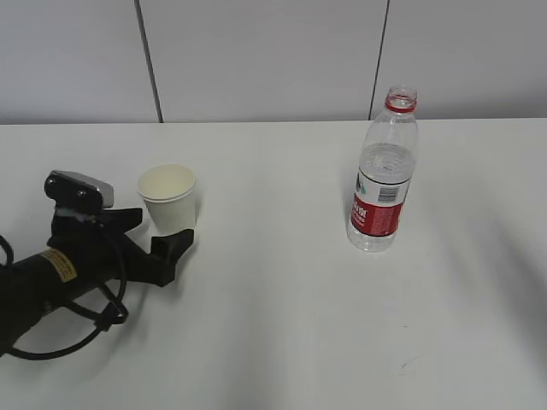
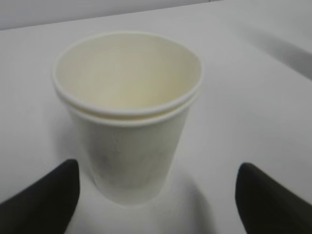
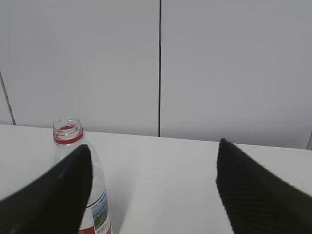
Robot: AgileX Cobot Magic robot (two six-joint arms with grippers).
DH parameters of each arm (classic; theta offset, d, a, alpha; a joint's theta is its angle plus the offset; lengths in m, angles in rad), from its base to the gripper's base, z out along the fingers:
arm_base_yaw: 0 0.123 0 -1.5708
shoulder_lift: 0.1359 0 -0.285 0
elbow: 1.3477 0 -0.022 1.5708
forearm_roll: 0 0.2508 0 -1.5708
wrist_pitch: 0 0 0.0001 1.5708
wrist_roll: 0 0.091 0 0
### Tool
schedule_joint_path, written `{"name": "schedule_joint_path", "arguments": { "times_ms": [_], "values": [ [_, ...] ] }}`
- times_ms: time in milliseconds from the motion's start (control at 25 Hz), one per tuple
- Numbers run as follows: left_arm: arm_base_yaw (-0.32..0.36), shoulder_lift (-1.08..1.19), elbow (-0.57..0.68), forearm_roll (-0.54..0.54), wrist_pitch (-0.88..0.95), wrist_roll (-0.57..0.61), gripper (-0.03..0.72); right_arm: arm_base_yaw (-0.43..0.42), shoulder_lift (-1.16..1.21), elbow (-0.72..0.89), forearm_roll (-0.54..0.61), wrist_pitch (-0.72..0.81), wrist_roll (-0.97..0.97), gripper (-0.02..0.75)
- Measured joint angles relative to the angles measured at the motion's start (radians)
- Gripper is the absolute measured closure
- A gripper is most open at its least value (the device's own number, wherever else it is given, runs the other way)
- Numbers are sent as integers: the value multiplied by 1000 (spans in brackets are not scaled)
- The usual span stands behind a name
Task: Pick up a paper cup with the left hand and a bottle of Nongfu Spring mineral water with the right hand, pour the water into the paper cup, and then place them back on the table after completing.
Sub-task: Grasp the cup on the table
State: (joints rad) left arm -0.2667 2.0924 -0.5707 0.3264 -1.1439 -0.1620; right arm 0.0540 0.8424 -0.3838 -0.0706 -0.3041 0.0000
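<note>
The paper cup (image 1: 168,196) stands upright on the table (image 1: 273,325), left side, between the spread fingers of the left hand (image 1: 152,229), which grips nothing. The uncapped bottle (image 1: 382,175) stands upright to the right, well apart. The right hand (image 3: 153,187) is released, empty, with the bottle beside its left finger.

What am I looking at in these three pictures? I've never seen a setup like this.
It is a two-armed robot at a white table. One picture looks at the table from outside; the other two come from cameras on each wrist. The left tool stands open around a paper cup, which looks like two nested cups, without gripping it. The right tool, seen only in its own camera, is open and empty. An uncapped water bottle stands upright ahead to its left. Nothing is held.
</note>
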Motion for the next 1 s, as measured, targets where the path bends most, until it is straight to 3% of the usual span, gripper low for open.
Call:
{"name": "schedule_joint_path", "arguments": {
  "times_ms": [360,1000],
  "values": [
    [-26,91,-166,-98,1,0,98,0,1,0,0,-8,0,151],
    [-28,103,-192,-150,0,0,111,0,1,0,0,-11,0,151]
  ]
}}
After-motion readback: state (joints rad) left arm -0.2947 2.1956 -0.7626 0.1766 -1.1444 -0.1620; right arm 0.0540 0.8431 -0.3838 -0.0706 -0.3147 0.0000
